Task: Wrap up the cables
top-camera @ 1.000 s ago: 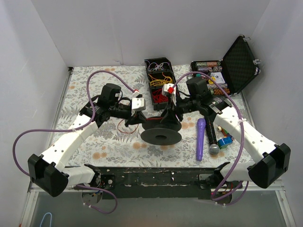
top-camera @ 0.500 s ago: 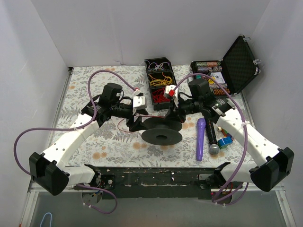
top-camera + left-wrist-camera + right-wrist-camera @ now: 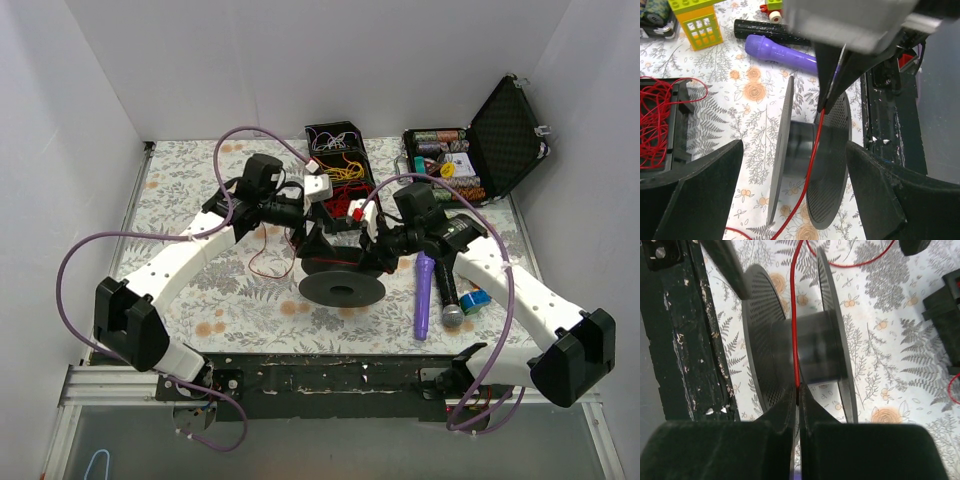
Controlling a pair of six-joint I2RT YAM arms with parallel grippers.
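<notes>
- Table: floral top bare on the left; walls close on three sides.
- Black spool: near the front edge, between the arms.
- Left gripper: fingers spread wide, holding nothing.
- Right gripper: fingers pressed together, pinching the red cable that crosses the spool's hub between the flanges.

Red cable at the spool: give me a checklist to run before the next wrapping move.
1. Right gripper shut on the red cable: ok.
2. Left gripper open and off the cable: ok.
3. Cable lying between the flanges of the spool, across its hub: ok.
4. Spool secured against tipping: cannot tell.
5. Slack on the table free of tangles: cannot tell.
</notes>
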